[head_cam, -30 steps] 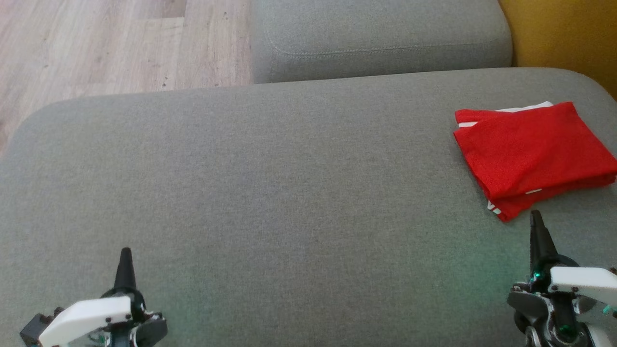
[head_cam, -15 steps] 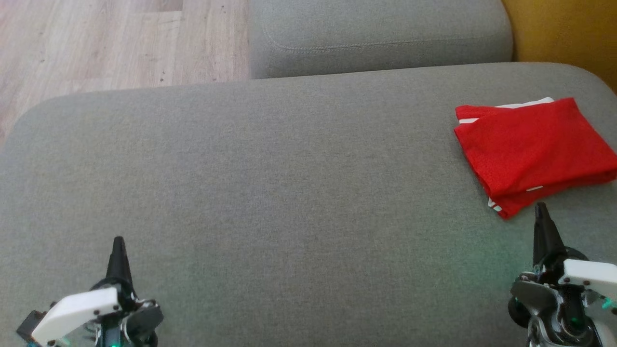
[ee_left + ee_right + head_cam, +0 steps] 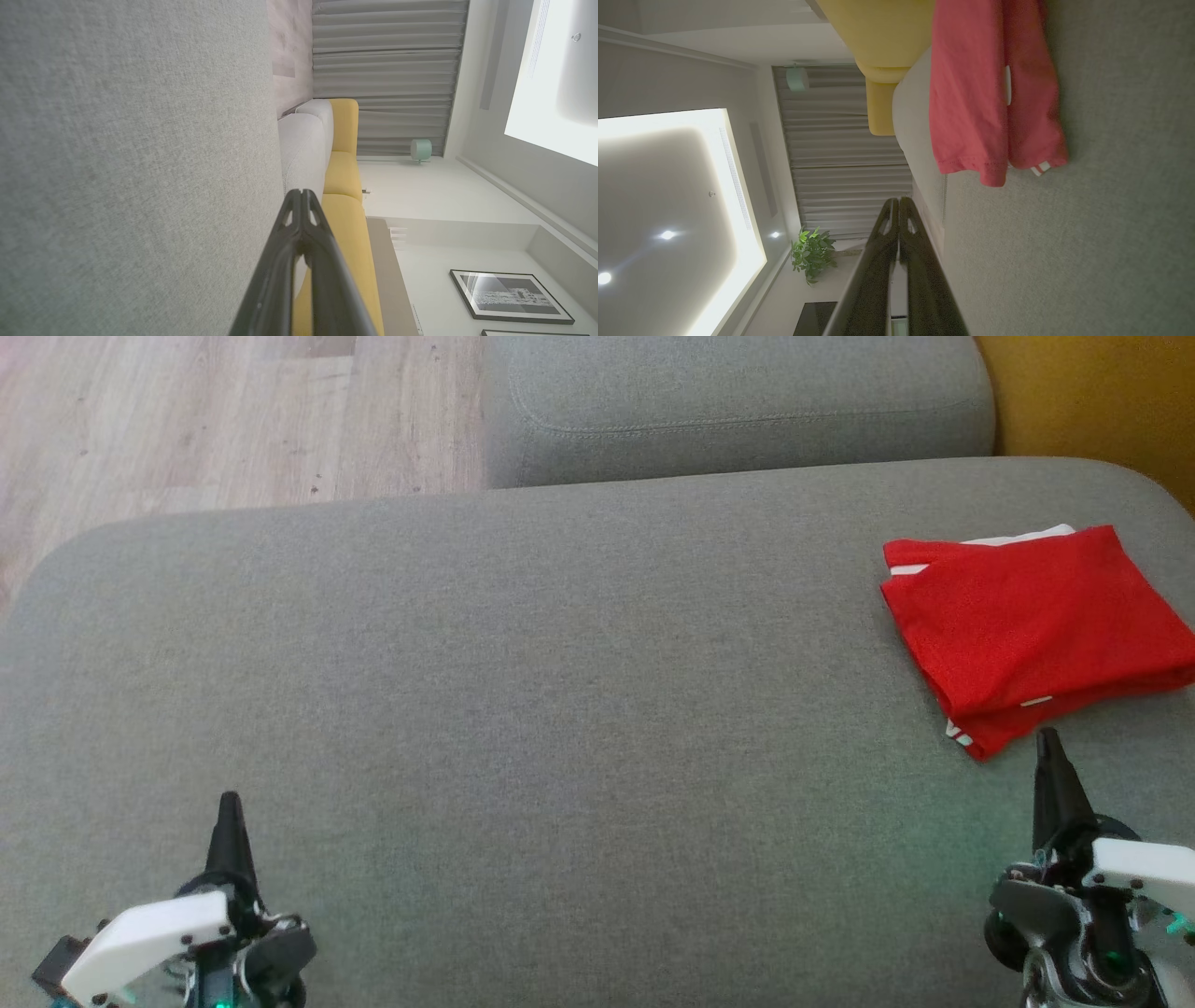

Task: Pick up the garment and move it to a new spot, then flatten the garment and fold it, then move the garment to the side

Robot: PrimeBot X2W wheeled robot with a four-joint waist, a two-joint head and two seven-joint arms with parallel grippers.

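Over on the far right of the grey sofa seat point(image 3: 560, 691), the red garment point(image 3: 1036, 625) lies folded flat, white trim peeking out at its edges. Just beside its near corner sits the right hand point(image 3: 1047, 742), not touching, fingers clenched together on nothing. Well apart at lower left, the left hand point(image 3: 229, 803) is clenched too, empty. Wooden floor point(image 3: 187, 420) lies beyond.

Your left tool point(image 3: 230, 800) sits low on the left, closed tight and pointing forward. Your right tool point(image 3: 1047, 735), low on the right, is closed too and holds nothing.
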